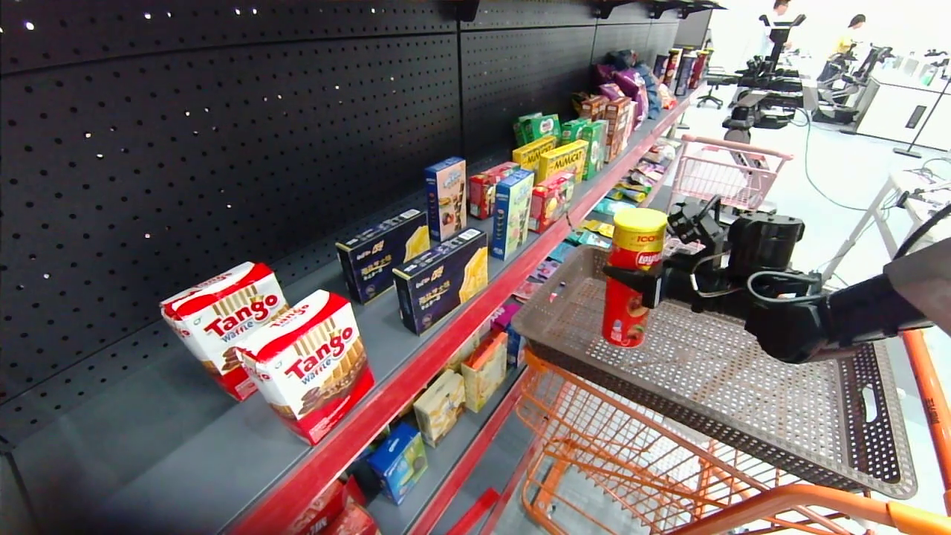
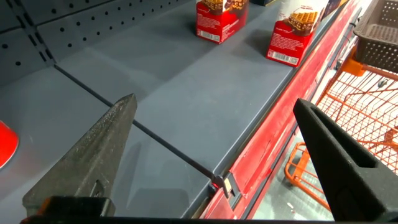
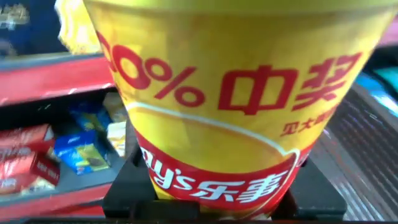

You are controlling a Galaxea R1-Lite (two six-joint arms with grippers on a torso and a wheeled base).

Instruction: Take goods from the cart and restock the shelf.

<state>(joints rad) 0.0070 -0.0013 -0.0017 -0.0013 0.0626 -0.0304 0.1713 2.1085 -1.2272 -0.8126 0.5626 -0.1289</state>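
Holds chip canister [image 1: 625, 316] upright at centre right of frame, over cart tray [image 1: 743, 386], with right gripper [image 1: 645, 286] clamped mid-body. Probably light, smooth, crushable: worth squeezing gently around the middle. Holds left gripper [image 2: 214, 109] spread apart above shelf [image 2: 186, 81].

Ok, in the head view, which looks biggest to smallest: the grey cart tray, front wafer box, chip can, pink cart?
1. grey cart tray
2. front wafer box
3. chip can and pink cart look about alike; the pink cart stands farther away.
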